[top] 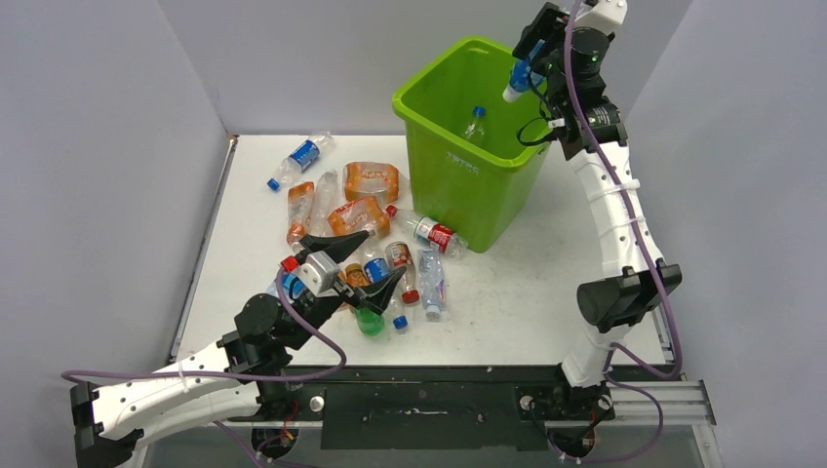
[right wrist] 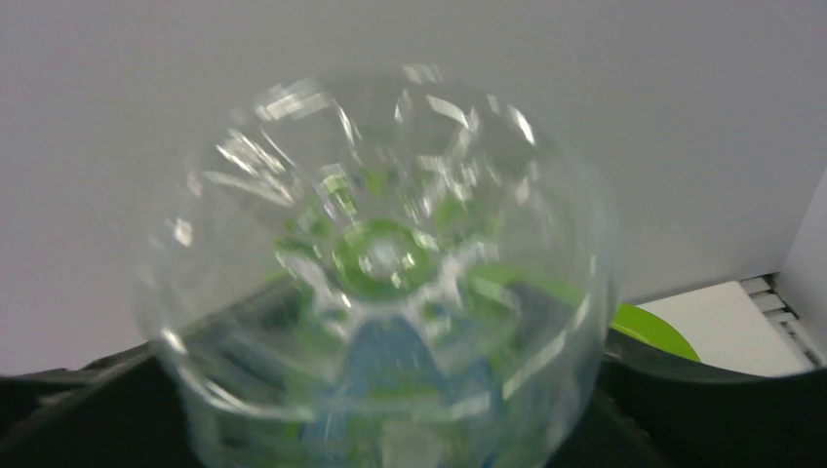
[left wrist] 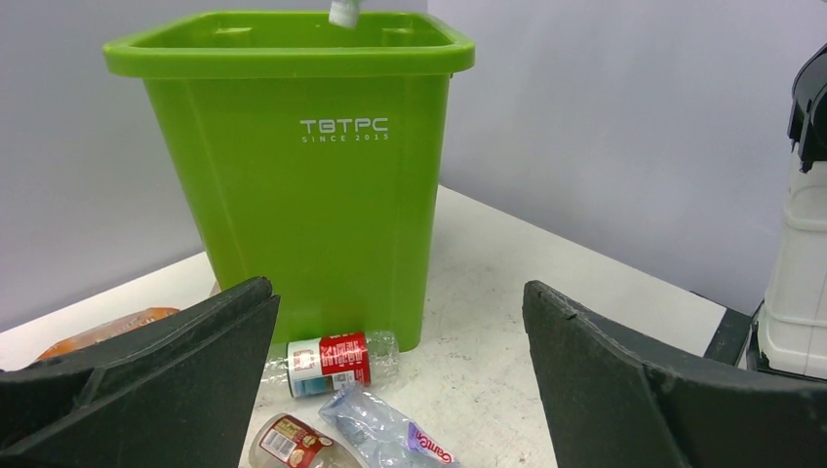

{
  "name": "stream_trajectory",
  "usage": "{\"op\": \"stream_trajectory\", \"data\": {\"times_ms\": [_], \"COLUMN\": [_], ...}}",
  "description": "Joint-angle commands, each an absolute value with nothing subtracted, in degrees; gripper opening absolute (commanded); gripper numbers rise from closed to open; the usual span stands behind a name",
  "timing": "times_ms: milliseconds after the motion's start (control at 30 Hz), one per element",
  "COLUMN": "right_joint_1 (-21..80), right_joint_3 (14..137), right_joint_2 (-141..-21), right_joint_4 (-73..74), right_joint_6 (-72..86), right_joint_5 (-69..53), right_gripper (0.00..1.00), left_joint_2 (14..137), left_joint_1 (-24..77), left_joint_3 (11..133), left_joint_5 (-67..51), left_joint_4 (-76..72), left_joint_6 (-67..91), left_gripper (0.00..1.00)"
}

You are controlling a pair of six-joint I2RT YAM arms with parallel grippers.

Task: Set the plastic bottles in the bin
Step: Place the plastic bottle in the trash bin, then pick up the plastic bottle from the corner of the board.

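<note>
The lime-green bin stands at the back of the table and also shows in the left wrist view. One clear bottle lies inside it. My right gripper is high over the bin's right rim, its jaws spread. A clear blue-label bottle hangs cap-down just below them. Its blurred base fills the right wrist view. My left gripper is open and empty above the pile of crushed bottles. A red-label bottle lies ahead of it at the foot of the bin.
A blue-label bottle lies apart at the back left. A small green bottle and a clear crushed one lie at the pile's near edge. Grey walls close in the table on three sides.
</note>
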State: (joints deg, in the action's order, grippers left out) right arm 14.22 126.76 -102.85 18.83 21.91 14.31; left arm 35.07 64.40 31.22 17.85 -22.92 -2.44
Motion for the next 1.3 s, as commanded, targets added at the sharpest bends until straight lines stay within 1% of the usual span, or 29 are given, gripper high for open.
{"op": "stream_trajectory", "data": {"times_ms": [0, 33, 67, 100, 233, 333, 400, 567, 633, 767, 867, 1067, 1167, 1267], "right_joint_1": [13.89, 13.88, 13.89, 13.95, 15.08, 20.68, 25.26, 33.88, 35.09, 35.53, 35.54, 35.60, 35.73, 36.10], "right_joint_3": [125.80, 126.01, 126.39, 126.96, 128.56, 125.54, 118.71, 91.91, 81.45, 66.77, 55.87, 40.30, 33.65, 29.51], "right_joint_2": [-101.67, -101.45, -101.21, -100.64, -97.48, -91.94, -85.98, -66.94, -60.38, -48.67, -41.17, -33.51, -30.60, -30.20], "right_joint_4": [19.23, 19.48, 19.62, 19.70, 19.84, 19.21, 16.75, 8.38, 8.68, 12.42, 12.65, 9.15, 5.05, 2.30], "right_joint_6": [23.48, 24.02, 24.70, 25.42, 28.85, 27.72, 26.75, 26.47, 26.18, 27.68, 30.05, 33.26, 34.25, 34.28], "right_joint_5": [11.61, 11.46, 11.32, 10.93, 8.73, 9.60, 9.65, 3.42, -0.90, -5.69, -9.19, -12.40, -12.83, -13.60], "right_gripper": [0.90, 0.99, 0.91, 0.90, 0.90, 0.90, 0.90, 0.90, 0.90, 0.90, 0.90, 0.90, 0.90, 0.90], "left_joint_2": [35.15, 35.23, 35.32, 35.32, 35.50, 35.50, 35.38, 35.24, 35.05, 33.18, 31.29, 30.50, 29.49, 27.63], "left_joint_1": [64.60, 64.60, 64.60, 64.60, 64.51, 64.51, 64.51, 64.64, 64.81, 65.20, 65.91, 66.97, 66.89, 66.80], "left_joint_3": [31.73, 31.73, 31.73, 31.73, 31.73, 31.81, 31.82, 31.86, 32.15, 32.55, 34.57, 41.82, 42.16, 41.93], "left_joint_5": [18.63, 18.74, 18.92, 19.18, 19.74, 20.18, 20.58, 23.39, 25.14, 28.67, 30.91, 34.26, 39.06, 38.88], "left_joint_4": [-24.02, -24.01, -24.00, -24.02, -24.00, -24.04, -23.95, -23.52, -22.94, -21.73, -17.19, 1.80, 8.98, 14.89], "left_joint_6": [-3.12, -3.15, -3.15, -3.16, -3.35, -3.48, -3.70, -5.66, -6.58, -9.25, -9.65, -6.97, -3.95, 0.28], "left_gripper": [0.96, 0.96, 0.96, 0.96, 0.96, 0.96, 0.96, 0.96, 0.96, 0.96, 0.96, 0.96, 0.96, 0.96]}}
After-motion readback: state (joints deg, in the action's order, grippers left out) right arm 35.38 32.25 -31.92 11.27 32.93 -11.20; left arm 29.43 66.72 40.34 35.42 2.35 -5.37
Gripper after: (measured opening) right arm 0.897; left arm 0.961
